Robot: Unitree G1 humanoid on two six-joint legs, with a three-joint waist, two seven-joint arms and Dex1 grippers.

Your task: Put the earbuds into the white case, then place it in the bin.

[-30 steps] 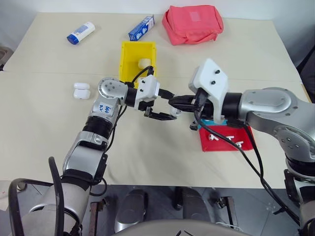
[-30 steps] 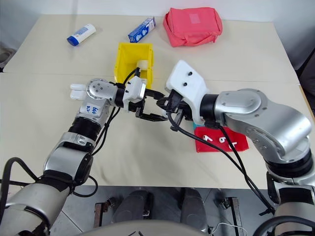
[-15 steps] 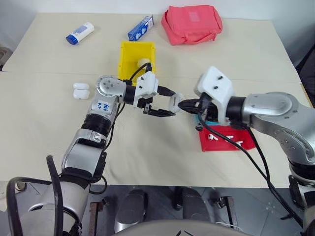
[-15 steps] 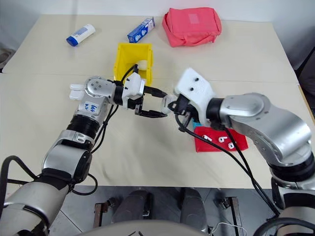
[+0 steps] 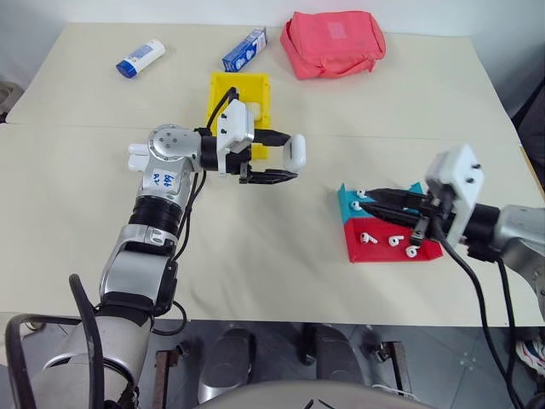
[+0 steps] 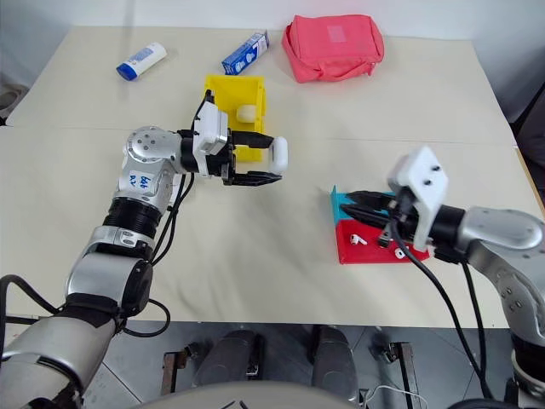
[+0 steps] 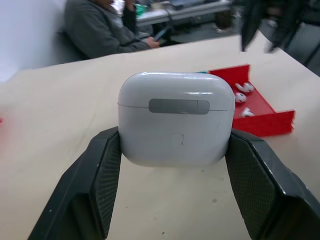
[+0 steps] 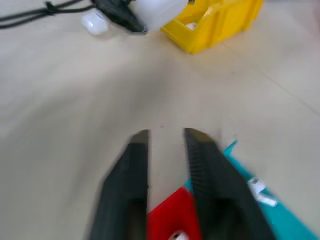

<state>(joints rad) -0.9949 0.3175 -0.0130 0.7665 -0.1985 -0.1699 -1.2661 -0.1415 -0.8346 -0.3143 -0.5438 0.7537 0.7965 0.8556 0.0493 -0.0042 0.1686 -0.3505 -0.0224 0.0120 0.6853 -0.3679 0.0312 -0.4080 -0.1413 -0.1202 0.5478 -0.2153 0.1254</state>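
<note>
The case was kept clamped in the left pincer and carried closer to the bin. The right pincer, slightly parted and empty, was withdrawn over the earbuds.

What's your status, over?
Left end effector shut on case, lid closed, held beside bin. Right end effector open, empty, over trays with earbuds. Nothing in the way.

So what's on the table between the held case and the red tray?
Nothing: the left eye view shows bare tabletop between the white case, held above it in the left gripper, and the red tray, where the right gripper hovers.
</note>
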